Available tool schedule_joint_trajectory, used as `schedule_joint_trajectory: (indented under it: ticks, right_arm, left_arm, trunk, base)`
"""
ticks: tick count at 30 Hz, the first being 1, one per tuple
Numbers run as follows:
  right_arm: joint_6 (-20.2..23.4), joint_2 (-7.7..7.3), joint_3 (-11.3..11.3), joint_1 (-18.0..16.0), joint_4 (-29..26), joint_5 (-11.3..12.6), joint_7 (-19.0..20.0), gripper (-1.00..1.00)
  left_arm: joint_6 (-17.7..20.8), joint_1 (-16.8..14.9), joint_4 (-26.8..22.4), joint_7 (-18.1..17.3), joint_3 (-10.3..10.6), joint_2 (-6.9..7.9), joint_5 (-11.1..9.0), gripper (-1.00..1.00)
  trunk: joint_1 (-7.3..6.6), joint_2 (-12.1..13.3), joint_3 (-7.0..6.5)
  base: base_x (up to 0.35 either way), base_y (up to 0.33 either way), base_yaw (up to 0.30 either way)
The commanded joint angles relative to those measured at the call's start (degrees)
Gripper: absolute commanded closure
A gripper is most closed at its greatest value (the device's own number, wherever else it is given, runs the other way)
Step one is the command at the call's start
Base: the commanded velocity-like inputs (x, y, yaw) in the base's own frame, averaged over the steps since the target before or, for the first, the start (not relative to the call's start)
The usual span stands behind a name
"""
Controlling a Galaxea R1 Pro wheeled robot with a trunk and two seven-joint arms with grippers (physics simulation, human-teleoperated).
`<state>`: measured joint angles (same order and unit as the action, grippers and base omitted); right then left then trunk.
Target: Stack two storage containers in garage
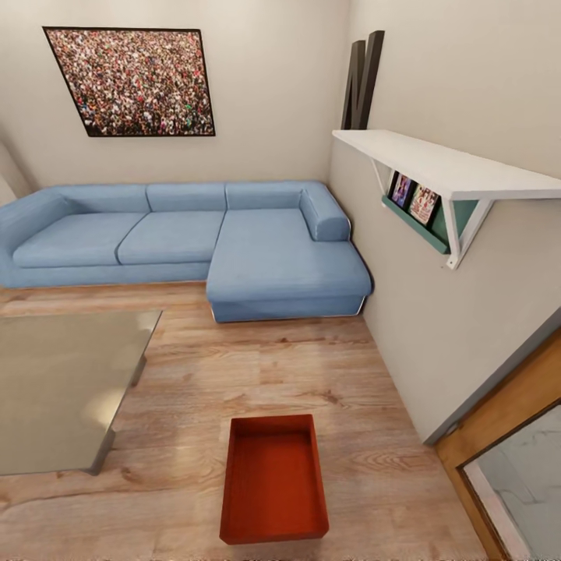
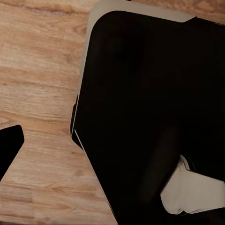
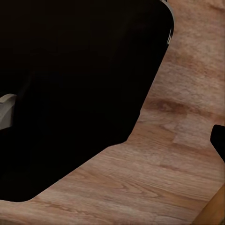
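Neither wrist view settles how the fingers stand. The left wrist view has a dark tip [image 2: 10,145] at its edge over wood planks beside the robot's own dark body [image 2: 154,117]; the right wrist view has a similar dark sliver [image 3: 219,140] at its edge. Whether either pair is open or closed cannot be told, and nothing appears to be held.

One storage container [image 1: 273,478] lies on the wood floor [image 1: 234,374] of the living room, open side up and apparently empty, directly in front of the robot. Taking this box as the landmark: a glass-topped table [image 1: 66,382] stands beside it, a blue corner sofa [image 1: 195,241] sits well beyond it against the far wall, and a wood-framed door [image 1: 514,436] is near its other side.

By my reading, the task has barely begun: this box is not yet lifted, and carrying to the garage and stacking all remain.
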<state>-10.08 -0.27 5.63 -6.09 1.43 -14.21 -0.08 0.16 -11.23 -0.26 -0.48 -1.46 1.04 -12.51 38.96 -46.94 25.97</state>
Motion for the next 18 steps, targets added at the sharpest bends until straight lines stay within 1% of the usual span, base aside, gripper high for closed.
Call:
schedule_joint_trajectory:
  ticks: [1, 18]
  right_arm:
    - [-0.30, 0.00, 0.44, -0.07, 0.15, 0.06, -0.01, -1.00]
    - [-0.20, 0.00, 0.44, -0.07, 0.15, 0.06, -0.01, -1.00]
  left_arm:
    - [0.02, -0.02, 0.00, -0.05, -0.10, -0.01, -0.32, -1.00]
    - [0.02, -0.02, 0.00, -0.05, -0.11, -0.05, -0.32, -1.00]
  trunk:
    - [0.00, -0.04, 0.14]
    - [0.00, -0.04, 1.68]
  base:
    - [0.000, 0.000, 0.000]
    - [0.000, 0.000, 0.000]
